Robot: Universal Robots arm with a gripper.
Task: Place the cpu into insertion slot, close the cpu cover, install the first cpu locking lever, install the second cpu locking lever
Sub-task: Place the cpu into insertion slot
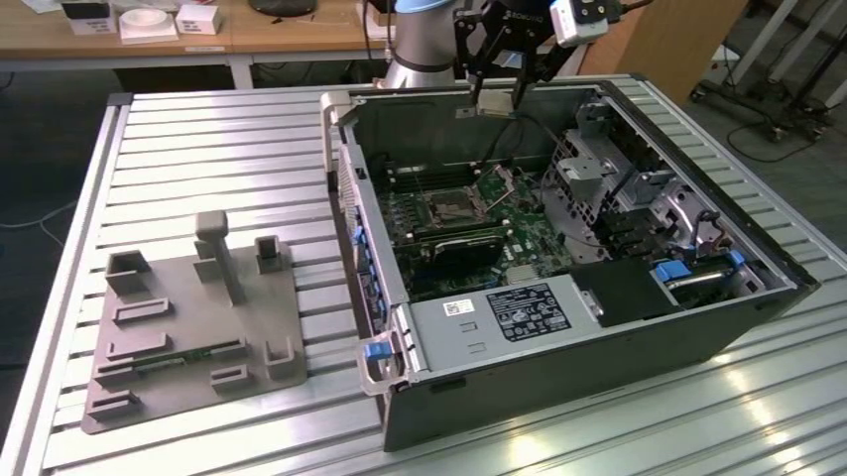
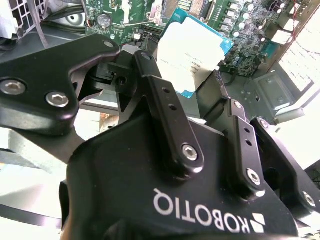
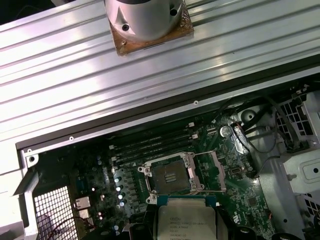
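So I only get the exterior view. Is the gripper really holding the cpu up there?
Observer: Yes. In the second wrist view the gripper pinches the cpu between its fingers, with the pale metal face showing.
Operator: Is anything in the insertion slot?
Observer: No. In the first wrist view the insertion slot shows its bare dark centre.
Operator: And the cpu cover?
Observer: It's open. The cpu cover is swung off the slot, to one side of it.
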